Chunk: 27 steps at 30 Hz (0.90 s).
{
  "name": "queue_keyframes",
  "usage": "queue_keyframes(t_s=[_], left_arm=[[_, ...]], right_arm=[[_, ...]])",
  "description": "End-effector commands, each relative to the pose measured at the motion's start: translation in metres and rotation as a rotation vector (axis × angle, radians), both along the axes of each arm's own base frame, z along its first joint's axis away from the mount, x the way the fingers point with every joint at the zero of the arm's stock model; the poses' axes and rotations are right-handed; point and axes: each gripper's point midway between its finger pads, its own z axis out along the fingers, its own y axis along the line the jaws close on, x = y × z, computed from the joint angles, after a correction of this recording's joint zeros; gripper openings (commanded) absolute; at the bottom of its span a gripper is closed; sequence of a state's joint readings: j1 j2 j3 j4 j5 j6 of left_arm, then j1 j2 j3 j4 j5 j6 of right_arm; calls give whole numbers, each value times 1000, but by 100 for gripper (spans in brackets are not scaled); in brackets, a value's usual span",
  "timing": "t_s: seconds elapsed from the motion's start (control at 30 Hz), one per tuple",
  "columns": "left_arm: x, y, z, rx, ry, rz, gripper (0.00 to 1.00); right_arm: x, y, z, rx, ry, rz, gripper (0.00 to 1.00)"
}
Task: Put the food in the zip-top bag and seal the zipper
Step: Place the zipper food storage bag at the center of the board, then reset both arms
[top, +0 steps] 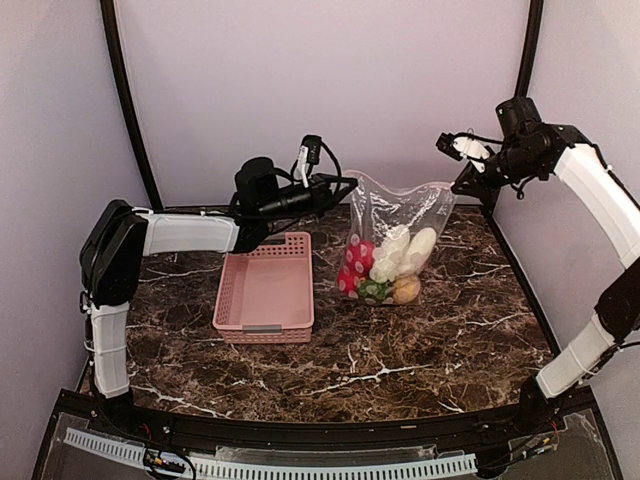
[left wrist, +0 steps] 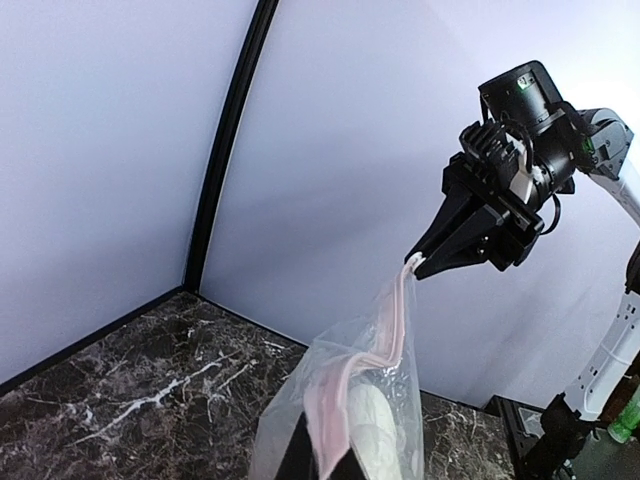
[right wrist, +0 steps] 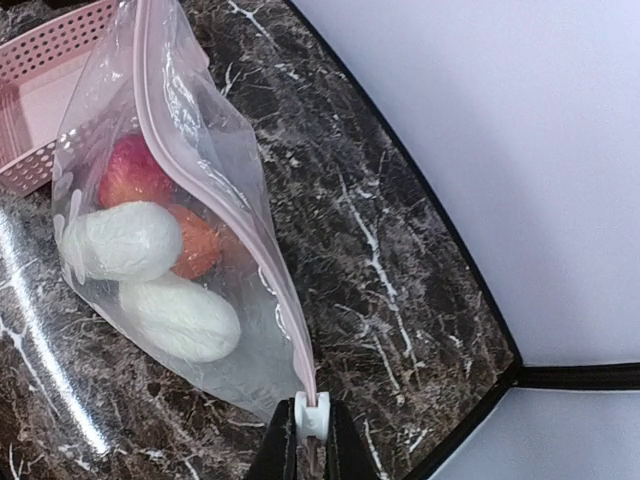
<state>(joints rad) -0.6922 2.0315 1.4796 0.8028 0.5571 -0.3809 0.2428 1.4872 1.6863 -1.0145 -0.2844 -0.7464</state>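
Currently both arms hold the zip-top bag (top: 400, 215) up by its mouth, one at each end, with the zipper (right wrist: 283, 300) sagging between them. That is probably to line the strip up for pressing shut. Left end effector (top: 338, 190): narrow, pinching the strip's left end. Right end effector (left wrist: 418, 266): narrow, clamped on the far right end, with a small white tab showing between its fingers. The food (top: 385, 265) is already inside as red, white, orange and green pieces, sagging to the bottom of the bag, which rests on the counter (top: 420, 350). It hangs below and between the two end effectors. The strip reads as a single line near the right grip, but I cannot tell whether it is sealed along its full length. The pink basket (top: 265, 290) sits just left of the bag.
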Motion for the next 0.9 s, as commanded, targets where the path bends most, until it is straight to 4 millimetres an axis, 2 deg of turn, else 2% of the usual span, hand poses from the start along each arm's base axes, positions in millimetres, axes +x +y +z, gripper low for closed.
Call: queue_keyframes(t_s=[0.0, 0.07, 0.13, 0.2, 0.23, 0.27, 0.3, 0.4, 0.43, 0.47, 0.5, 0.53, 0.57, 0.6, 0.63, 0.67, 0.7, 0.73, 0.77, 0.87], left_arm=[[11, 3, 34, -26, -82, -4, 1], [9, 3, 30, 5, -93, -19, 1], [3, 1, 21, 22, -81, -58, 1], [-4, 1, 7, 23, -42, -91, 2], [-9, 2, -6, 29, 3, -109, 2], [-13, 3, -8, 20, 5, -124, 4], [-17, 5, -23, 29, 52, -134, 5], [-34, 7, -36, 37, 103, -192, 25], [-42, 10, -38, 47, 110, -198, 34], [-46, 10, -43, 68, 129, -195, 39], [-52, 14, -38, 87, 110, -184, 47], [-52, 16, -48, 140, 152, -157, 51], [-56, 20, -37, 161, 103, -142, 56], [-58, 23, -45, 209, 133, -125, 57], [-62, 28, -33, 220, 90, -115, 61], [-63, 32, -40, 261, 116, -100, 63], [-67, 38, -29, 273, 75, -89, 65], [-67, 43, -36, 314, 101, -70, 67], [-71, 49, -34, 350, 96, -56, 69], [-66, 68, -33, 442, 78, 47, 76]], right_arm=[[31, -4, 52, 27, -171, -33, 0], [29, -6, 56, 23, -183, -31, 0], [17, -1, 49, 45, -160, 2, 0], [-2, 6, 35, 80, -116, 54, 0], [-12, 10, 26, 98, -93, 81, 0], [-22, 13, 17, 115, -66, 103, 0], [-32, 17, 8, 132, -40, 123, 2], [-65, 26, -14, 169, 46, 187, 10], [-73, 26, -18, 171, 66, 194, 13], [-76, 25, -18, 175, 74, 183, 17], [-76, 23, -18, 172, 74, 162, 22], [-76, 20, -15, 169, 70, 144, 27], [-76, 19, -12, 170, 64, 131, 32], [-76, 18, -7, 177, 55, 123, 37], [-77, 19, -3, 190, 50, 121, 42], [-77, 21, 3, 211, 46, 123, 46], [-77, 22, 8, 234, 42, 120, 49], [-77, 24, 13, 258, 40, 118, 53], [-75, 26, 18, 283, 38, 114, 56], [-56, 22, 31, 339, -7, 35, 72]])
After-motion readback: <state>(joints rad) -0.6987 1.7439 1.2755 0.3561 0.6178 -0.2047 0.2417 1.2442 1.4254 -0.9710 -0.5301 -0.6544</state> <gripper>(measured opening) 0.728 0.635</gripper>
